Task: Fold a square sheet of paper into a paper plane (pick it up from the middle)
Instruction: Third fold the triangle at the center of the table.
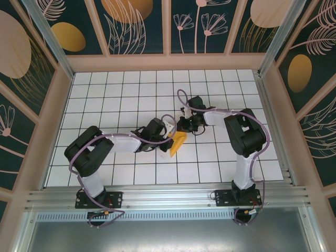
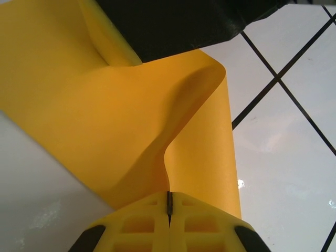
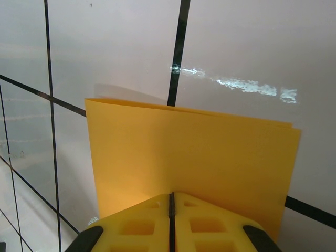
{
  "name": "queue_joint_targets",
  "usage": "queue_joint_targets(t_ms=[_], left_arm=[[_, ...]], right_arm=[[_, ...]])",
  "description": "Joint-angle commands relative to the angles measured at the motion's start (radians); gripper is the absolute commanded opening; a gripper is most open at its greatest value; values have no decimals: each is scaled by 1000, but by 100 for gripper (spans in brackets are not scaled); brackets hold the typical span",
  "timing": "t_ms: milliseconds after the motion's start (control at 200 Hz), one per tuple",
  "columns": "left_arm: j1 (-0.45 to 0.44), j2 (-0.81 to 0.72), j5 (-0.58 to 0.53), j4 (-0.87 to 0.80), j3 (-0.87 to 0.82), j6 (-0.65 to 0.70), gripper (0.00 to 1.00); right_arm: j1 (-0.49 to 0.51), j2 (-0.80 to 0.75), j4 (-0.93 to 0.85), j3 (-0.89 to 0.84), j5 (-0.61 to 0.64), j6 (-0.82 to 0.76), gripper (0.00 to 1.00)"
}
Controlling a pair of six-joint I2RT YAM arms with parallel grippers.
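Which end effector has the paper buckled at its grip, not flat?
The left end effector: the paper ahead of it curls and twists. At the right end effector it stands flat, two neat layers.

I see plain orange-yellow paper point(image 3: 189, 152), a white table point(image 1: 115, 100) gridded with thin black lines, yellow fingers point(image 3: 205, 226), and dark teal walls point(image 1: 84, 16) with peach and gold leaf drawings.

Near table point(image 1: 105, 94) centre: paper point(image 1: 179, 142) pinched between both grippers; left gripper point(image 2: 169, 203) at its left edge; right gripper point(image 3: 171, 203) just behind, at its far edge.
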Motion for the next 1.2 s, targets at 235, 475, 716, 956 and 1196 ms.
queue_joint_targets(t_ms=[235,475,716,956,1196], left_arm=[[10,25,25,23,-10,20,6],[9,34,37,28,-4,23,7],[9,41,51,35,-7,17,8],[10,56,-4,8,-13,26,7],[9,62,-5,8,-25,33,7]], right_arm=[[14,35,-27,6,15,7,11],[14,38,-29,7,15,7,12],[14,39,-28,5,14,10,12],[15,27,-24,9,15,21,13],[-11,-91,10,3,39,73,19]])
